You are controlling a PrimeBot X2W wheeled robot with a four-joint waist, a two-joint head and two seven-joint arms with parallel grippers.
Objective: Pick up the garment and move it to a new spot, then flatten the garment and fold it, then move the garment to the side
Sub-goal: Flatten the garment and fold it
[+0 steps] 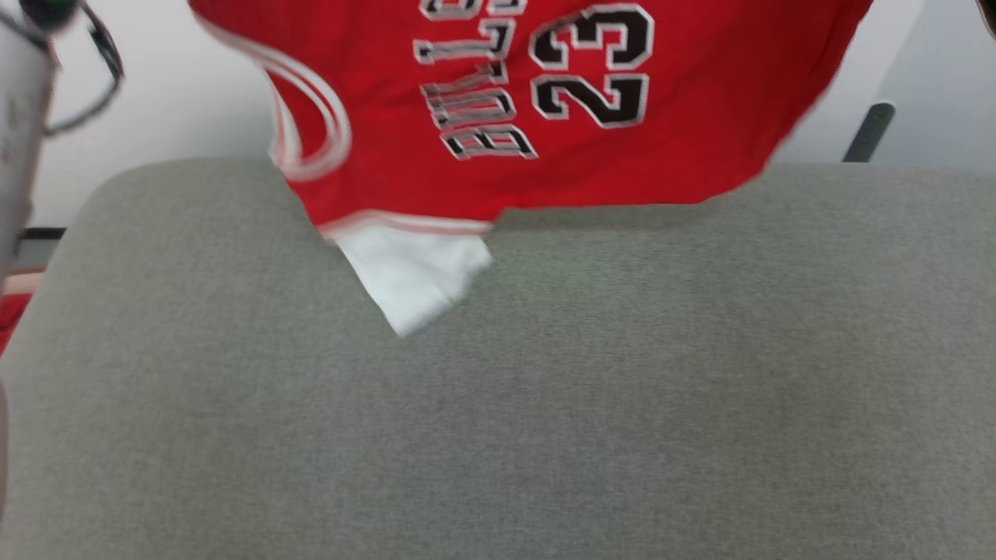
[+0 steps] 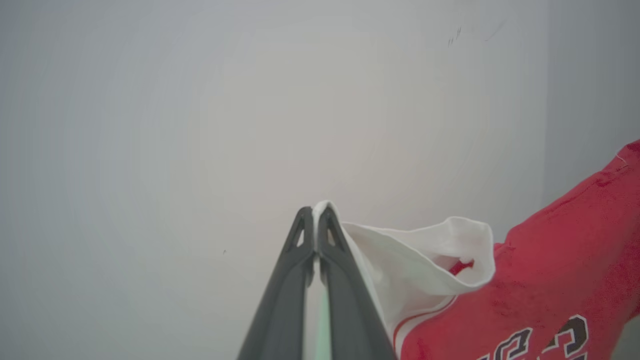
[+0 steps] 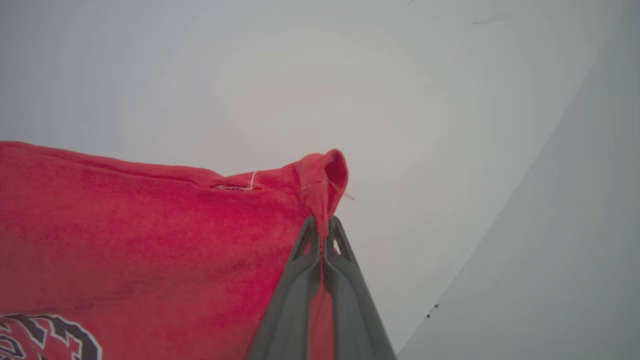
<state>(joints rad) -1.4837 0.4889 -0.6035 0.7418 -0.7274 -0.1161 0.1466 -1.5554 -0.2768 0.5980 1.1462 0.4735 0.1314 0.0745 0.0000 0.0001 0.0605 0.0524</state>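
L jaws, R jaws: garment [image 1: 700,117] aloft.

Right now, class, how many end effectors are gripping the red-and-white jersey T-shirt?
2. The left end effector pinches the white sleeve of the red-and-white jersey T-shirt; the right end effector pinches its red corner.

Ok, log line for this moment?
jersey: held up over grey pad | left fingers: shut on white sleeve | right fingers: shut on red corner | fold: not started
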